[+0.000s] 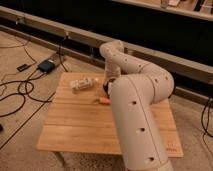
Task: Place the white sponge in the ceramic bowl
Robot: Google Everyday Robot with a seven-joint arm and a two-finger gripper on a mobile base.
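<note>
Arm (137, 115): big white links fill fg, bending over the table's far side.
Table (80, 125): light wood.
Carrot-shaped item (103, 100): orange, just left of arm.
Pale packet (82, 84): far-left part of table.
Gripper (106, 86): low behind arm, near far edge; mostly hidden.
White sponge, ceramic bowl: not visible.

Wooden table (85, 125) on concrete floor (20, 130), cables (15, 95).

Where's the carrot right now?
The carrot lies on the wooden table near its middle, just left of the arm and below-right of the pale packet. The hand sits just above it.
</note>
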